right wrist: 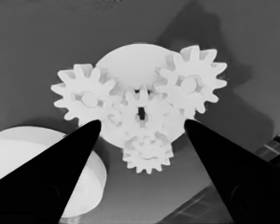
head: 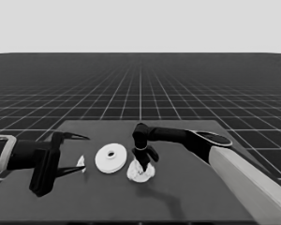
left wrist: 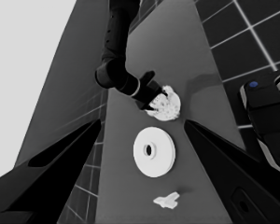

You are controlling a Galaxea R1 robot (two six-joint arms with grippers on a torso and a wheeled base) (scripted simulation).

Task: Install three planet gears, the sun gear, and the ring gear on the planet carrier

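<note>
The right gripper (head: 144,165) hangs directly over the smaller round part (right wrist: 130,63) near the middle of the bench (head: 187,197), its fingers (right wrist: 60,168) spread apart with nothing between them. On that part sit four small gears: one on the left (right wrist: 84,99), one on the right (right wrist: 192,84), one in the centre (right wrist: 141,114) and one on the near side (right wrist: 147,153), their teeth meeting those of the centre gear. In the head view the cluster appears as a white lump below the gripper, just right of the larger round part (head: 111,158), which lies flat on the bench with its small hole facing up; whether the two touch cannot be told. Farther left, a thin white piece (head: 81,162) lies on the bench, close by the left gripper (head: 84,153). The left arm stands at the left end of the bench, its fingers (left wrist: 60,158) wide apart and gripping nothing. Dark machinery with small blue lights (left wrist: 266,121) shows beyond the bench edge in the left wrist view.
</note>
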